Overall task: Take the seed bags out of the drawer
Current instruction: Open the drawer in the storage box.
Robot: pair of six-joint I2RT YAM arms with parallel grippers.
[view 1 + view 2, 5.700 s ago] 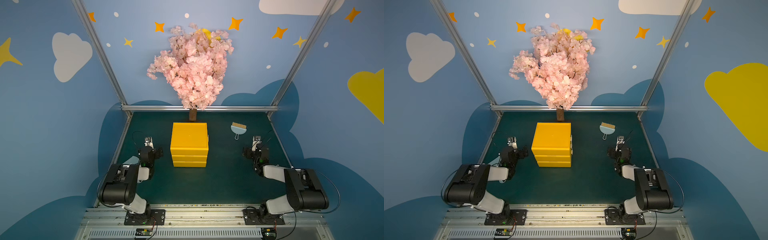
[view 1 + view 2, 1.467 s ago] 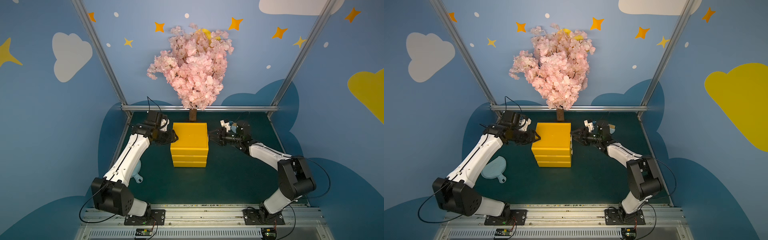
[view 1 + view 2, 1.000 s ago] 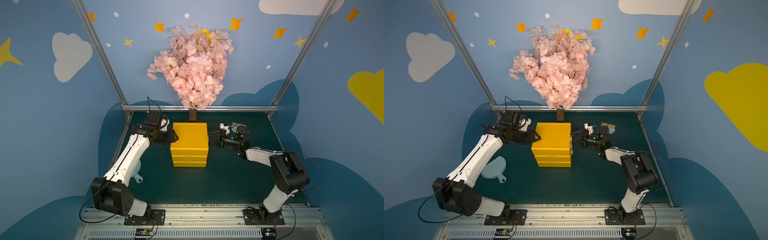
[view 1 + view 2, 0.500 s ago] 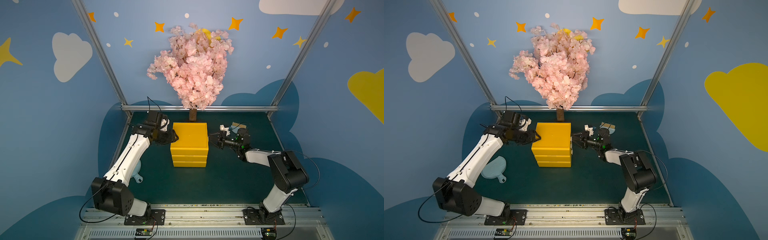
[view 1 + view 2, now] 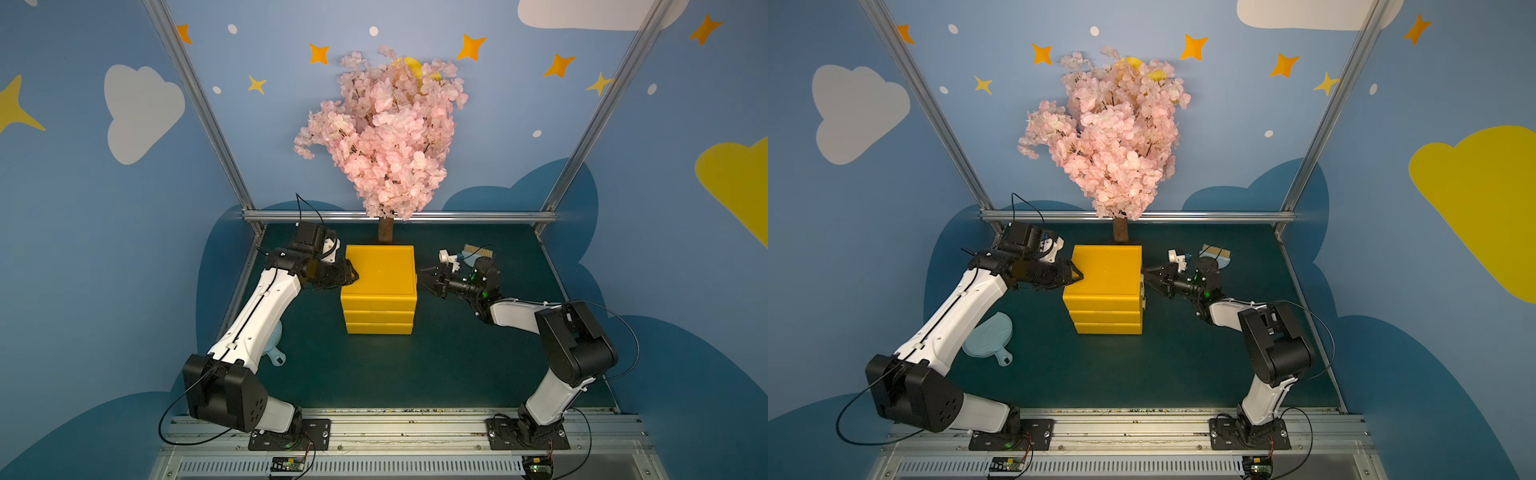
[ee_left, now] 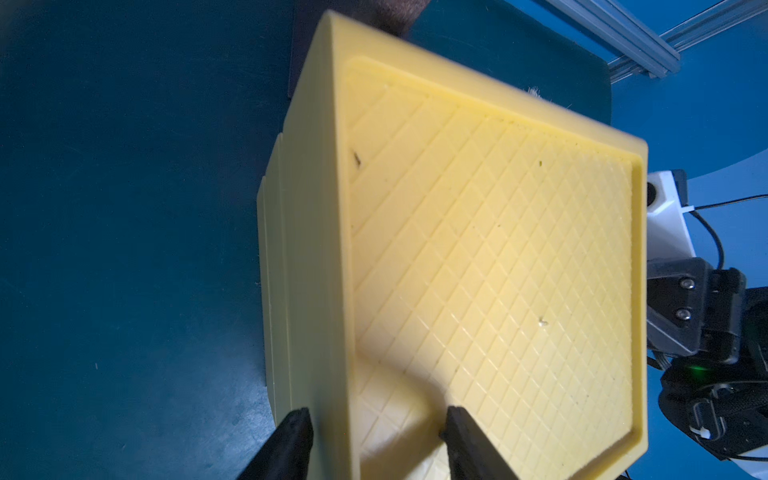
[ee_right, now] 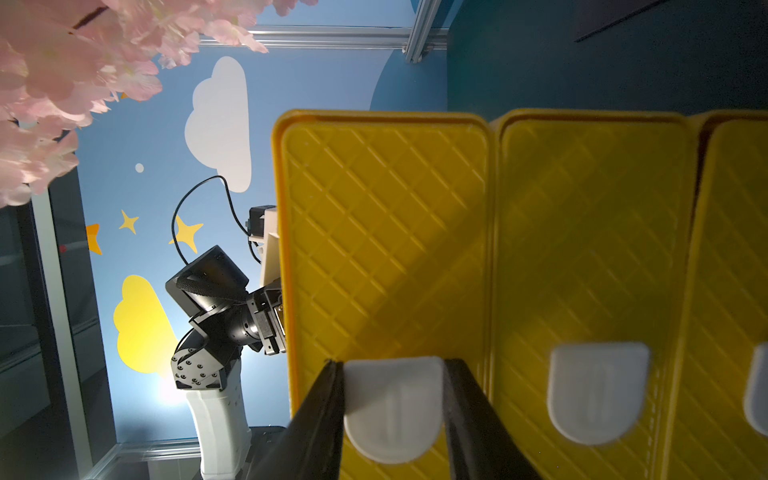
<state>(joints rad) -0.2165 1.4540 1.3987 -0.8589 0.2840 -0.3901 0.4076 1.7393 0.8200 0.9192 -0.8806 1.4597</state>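
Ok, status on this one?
Left gripper clamped on cabinet top edge. Right gripper shut on top drawer handle. Drawers all closed, seed bags unseen. Nothing blocking.

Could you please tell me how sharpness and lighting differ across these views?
Both top views: sharp, evenly lit. Left wrist view: yellow plastic drawer cabinet bright, far edge soft, a shadow beside the left claw. Right wrist view: backlit; white tab handle within the right claw sharp, neighbouring yellow drawer fronts still showing their grid pattern.
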